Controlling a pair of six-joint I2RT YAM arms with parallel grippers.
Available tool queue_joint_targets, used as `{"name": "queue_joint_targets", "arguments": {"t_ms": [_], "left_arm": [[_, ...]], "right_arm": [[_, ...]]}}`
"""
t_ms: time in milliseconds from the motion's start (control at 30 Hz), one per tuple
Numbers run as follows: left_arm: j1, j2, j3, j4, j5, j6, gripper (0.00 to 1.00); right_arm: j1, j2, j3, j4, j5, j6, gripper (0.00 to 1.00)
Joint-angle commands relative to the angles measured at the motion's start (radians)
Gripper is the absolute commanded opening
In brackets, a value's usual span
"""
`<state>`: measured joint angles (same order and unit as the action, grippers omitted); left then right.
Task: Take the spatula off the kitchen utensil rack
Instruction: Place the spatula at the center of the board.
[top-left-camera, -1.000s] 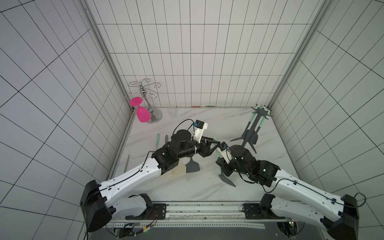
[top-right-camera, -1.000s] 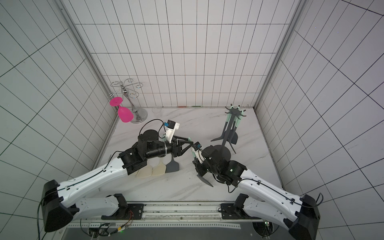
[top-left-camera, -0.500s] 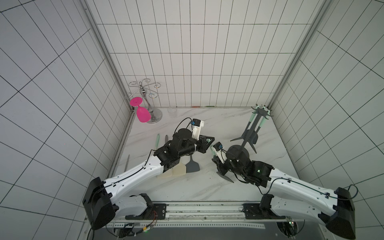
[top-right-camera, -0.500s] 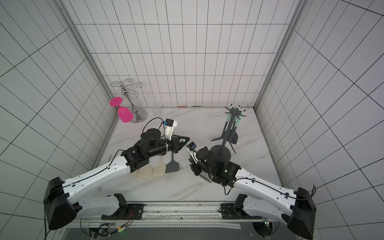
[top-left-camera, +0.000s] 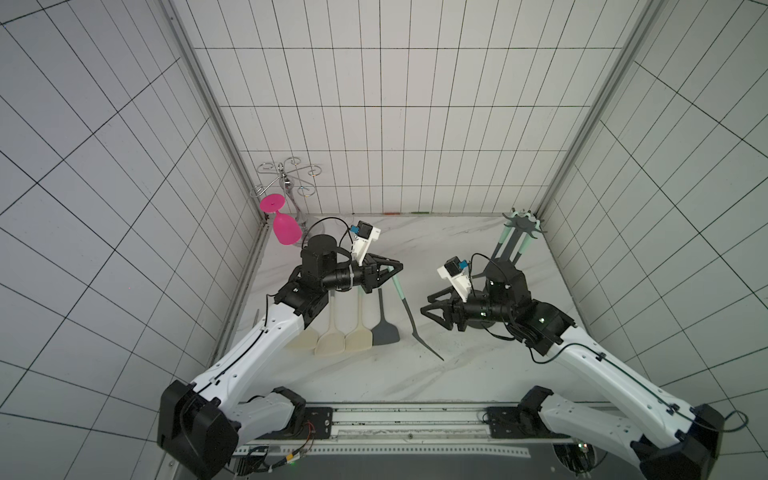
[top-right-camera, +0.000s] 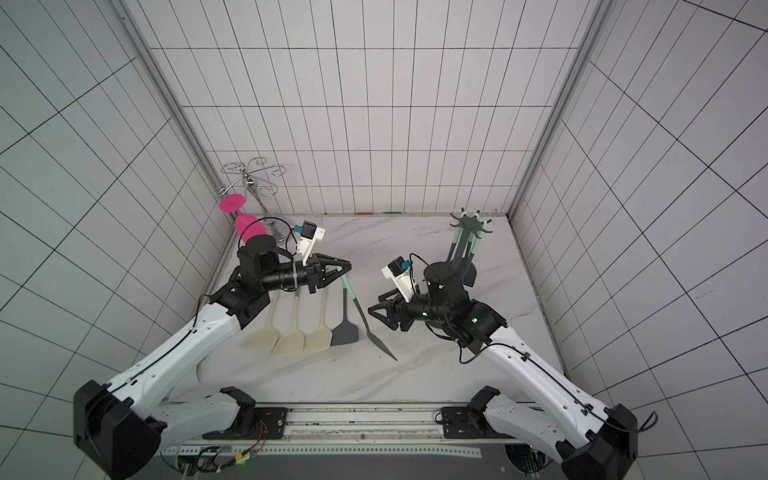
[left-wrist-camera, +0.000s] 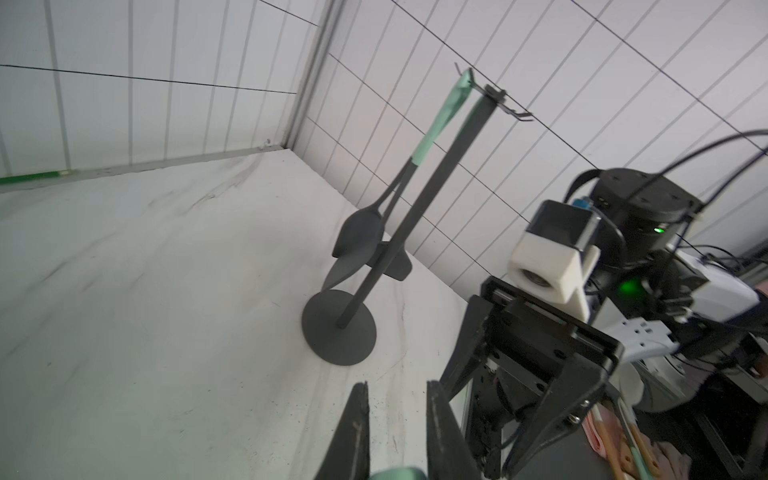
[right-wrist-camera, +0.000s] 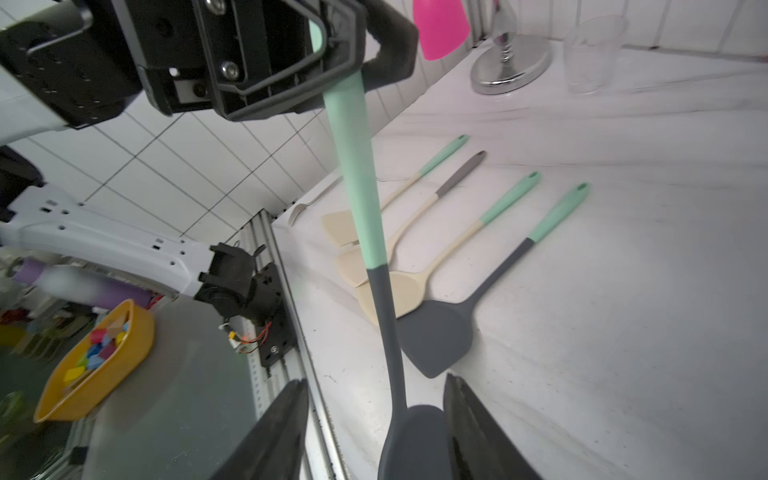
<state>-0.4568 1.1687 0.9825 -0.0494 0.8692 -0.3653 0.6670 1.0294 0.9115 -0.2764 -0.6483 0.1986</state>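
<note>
Now, right under the left pincer (top-left-camera: 395, 268) hangs the spatula (top-left-camera: 408, 316), and that pincer is clenched on the mint handle: the right wrist view shows the handle running straight up into the jaws. The grey blade points down toward the table (top-left-camera: 374, 374); whether its tip touches the marble I cannot tell. Just across, the right pincer (top-left-camera: 426, 304) stands spread and grasps nothing, though in its own wrist view the blade sits between its fingers (right-wrist-camera: 274, 436). So the spatula is off its hook, well apart from the kitchen utensil rack (left-wrist-camera: 419, 205).

The job now, I'd say, is a fresh grip on the handle, below the left pincer. The right pincer should move in and close on the handle, and the left should hold firm, since a long tool held by one end will want to swing.

Beneath the left pincer's wrist lie three cream spatulas (top-left-camera: 331, 343) and a grey turner (top-left-camera: 385, 330) in a row, and a careless lowering could knock the turner. Behind the right pincer the rack stands upright with other utensils (left-wrist-camera: 359, 232) hanging on it. Farthest off, behind the left pincer, a pink glass (top-left-camera: 284, 230) hangs on the chrome holder (top-left-camera: 286, 183), and a clear cup (right-wrist-camera: 592, 54) stands near its base.
</note>
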Motion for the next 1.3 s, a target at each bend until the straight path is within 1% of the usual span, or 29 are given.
{"name": "queue_joint_targets", "arguments": {"t_ms": [0, 100, 200, 267, 433, 500, 667, 833, 867, 933, 1000, 1033, 1067, 1100, 1133, 1167, 1200, 1233, 1267], "left_arm": [[-0.002, -0.019, 0.015, 0.100, 0.230, 0.016, 0.00], [-0.004, -0.020, 0.007, 0.148, 0.272, -0.020, 0.00], [-0.005, -0.028, 0.001, 0.156, 0.269, -0.025, 0.00], [-0.006, -0.032, -0.002, 0.164, 0.264, -0.027, 0.00], [-0.004, -0.028, -0.003, 0.168, 0.239, -0.027, 0.00], [-0.005, -0.025, -0.004, 0.169, 0.238, -0.032, 0.00], [-0.005, -0.024, -0.017, 0.241, 0.247, -0.084, 0.00], [-0.005, -0.033, -0.022, 0.256, 0.236, -0.101, 0.00], [-0.006, -0.037, -0.024, 0.255, 0.233, -0.101, 0.00], [-0.005, -0.048, -0.029, 0.248, 0.220, -0.096, 0.00], [-0.005, -0.060, -0.033, 0.232, 0.192, -0.087, 0.00], [-0.005, -0.068, -0.033, 0.220, 0.166, -0.084, 0.00], [-0.005, -0.075, -0.034, 0.204, 0.138, -0.077, 0.00], [-0.005, -0.084, -0.034, 0.185, 0.109, -0.068, 0.06], [-0.005, -0.093, -0.034, 0.167, 0.068, -0.061, 0.21], [-0.005, -0.108, -0.037, 0.142, 0.012, -0.048, 0.40], [-0.005, -0.127, -0.042, 0.113, -0.048, -0.029, 0.50], [-0.003, -0.146, -0.041, 0.069, -0.130, -0.005, 0.57], [-0.005, -0.170, -0.038, 0.012, -0.240, 0.020, 0.62]], "right_arm": [[-0.007, 0.085, 0.061, -0.002, -0.210, 0.021, 0.52], [-0.001, 0.113, 0.068, 0.046, -0.248, 0.049, 0.50], [0.004, 0.119, 0.070, 0.074, -0.281, 0.067, 0.45], [0.006, 0.123, 0.065, 0.087, -0.310, 0.081, 0.45], [0.024, 0.105, 0.014, 0.134, -0.331, 0.114, 0.56], [0.027, 0.090, -0.020, 0.187, -0.331, 0.142, 0.56], [0.030, 0.100, -0.074, 0.337, -0.349, 0.225, 0.47], [0.044, 0.160, -0.068, 0.394, -0.397, 0.261, 0.48], [0.049, 0.166, -0.067, 0.394, -0.401, 0.260, 0.46], [0.050, 0.172, -0.066, 0.389, -0.403, 0.254, 0.36], [0.048, 0.167, -0.068, 0.357, -0.387, 0.229, 0.19], [0.046, 0.161, -0.066, 0.327, -0.371, 0.210, 0.09], [0.042, 0.153, -0.063, 0.296, -0.349, 0.195, 0.02], [0.035, 0.144, -0.060, 0.272, -0.318, 0.188, 0.00], [0.032, 0.133, -0.057, 0.247, -0.280, 0.185, 0.00], [0.029, 0.122, -0.051, 0.208, -0.215, 0.182, 0.00], [0.029, 0.114, -0.040, 0.156, -0.123, 0.174, 0.00], [0.029, 0.107, -0.027, 0.104, -0.027, 0.164, 0.00], [0.028, 0.103, -0.013, 0.050, 0.104, 0.163, 0.00]]}}
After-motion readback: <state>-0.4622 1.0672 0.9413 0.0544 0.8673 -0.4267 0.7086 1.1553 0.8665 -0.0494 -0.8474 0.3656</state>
